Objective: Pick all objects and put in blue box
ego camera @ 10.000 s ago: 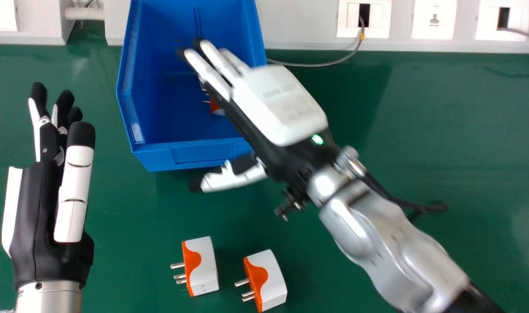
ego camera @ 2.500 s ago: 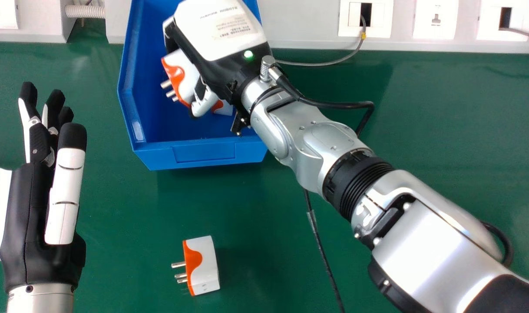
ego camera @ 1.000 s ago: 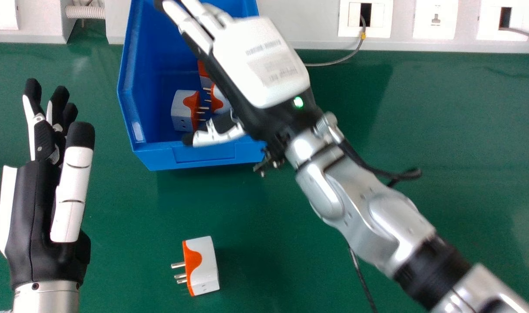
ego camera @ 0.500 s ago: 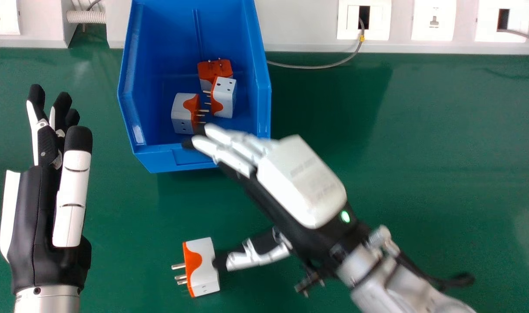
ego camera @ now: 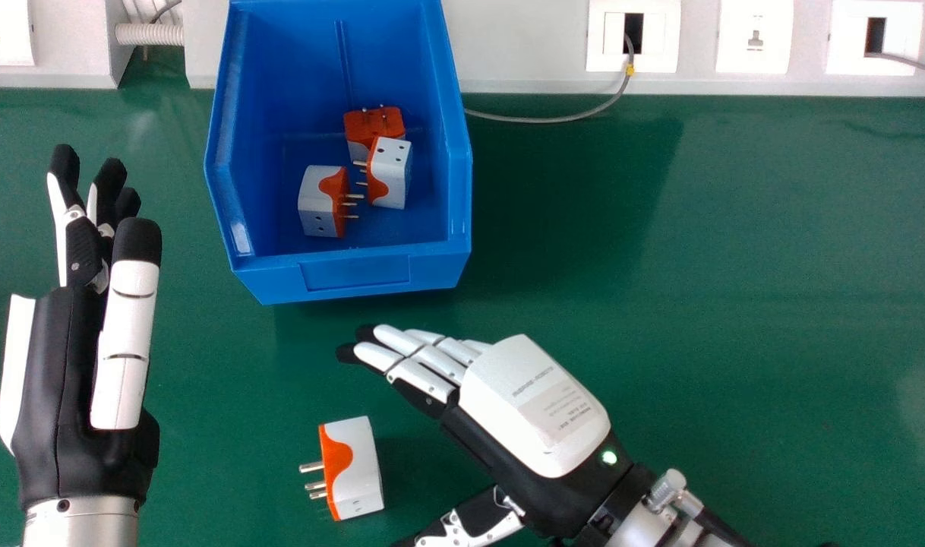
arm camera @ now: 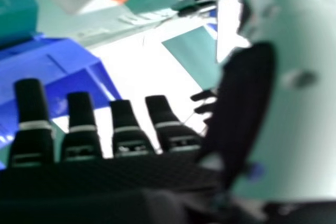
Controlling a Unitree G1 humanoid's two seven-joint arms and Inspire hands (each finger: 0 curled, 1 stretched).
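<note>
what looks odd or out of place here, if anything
Nothing looks spilled or damaged. One plug lies on the table, outside the box that holds the other three. Of those, the rear one sits prongs up while its neighbours' point sideways, which is probably harmless.

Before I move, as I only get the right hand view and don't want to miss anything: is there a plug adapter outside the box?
Observer: Yes, one white and orange adapter lies on the green table, to the left of the right hand's palm.
Operator: And how many are inside the box?
Observer: Three adapters lie in the blue box.
Operator: Is the left hand carrying one?
Observer: No, the left hand holds nothing.
</note>
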